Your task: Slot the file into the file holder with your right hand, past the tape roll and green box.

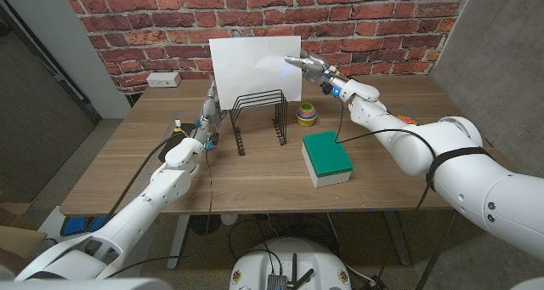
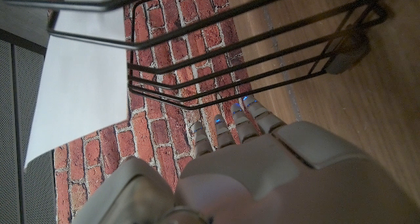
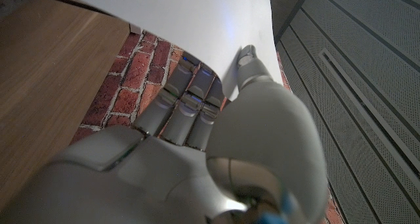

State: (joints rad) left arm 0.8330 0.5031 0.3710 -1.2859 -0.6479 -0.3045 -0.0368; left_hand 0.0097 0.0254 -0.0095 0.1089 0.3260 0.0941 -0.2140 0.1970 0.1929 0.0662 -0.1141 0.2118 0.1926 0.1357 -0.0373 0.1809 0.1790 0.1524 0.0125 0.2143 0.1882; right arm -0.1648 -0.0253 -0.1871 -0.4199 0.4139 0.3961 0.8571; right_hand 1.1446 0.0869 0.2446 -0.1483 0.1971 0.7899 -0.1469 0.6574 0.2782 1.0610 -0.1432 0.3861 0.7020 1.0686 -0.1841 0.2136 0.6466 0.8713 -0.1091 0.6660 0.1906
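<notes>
**Layout at the file holder**

My right hand [image 1: 313, 67] holds the file [image 1: 255, 67] upright by its right edge, above and just behind the file holder [image 1: 259, 116]. The file holder stands on the table [image 1: 127, 162] at centre. My left hand [image 1: 207, 120] is just beside the holder's left side. The tape roll [image 1: 306, 113] sits right of the holder; the box [image 1: 326, 157] lies in front of the roll.

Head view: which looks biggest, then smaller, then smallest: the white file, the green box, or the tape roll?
1. White file, held by the right hand.
2. Green box, though it's nearer the camera.
3. Tape roll.
</notes>
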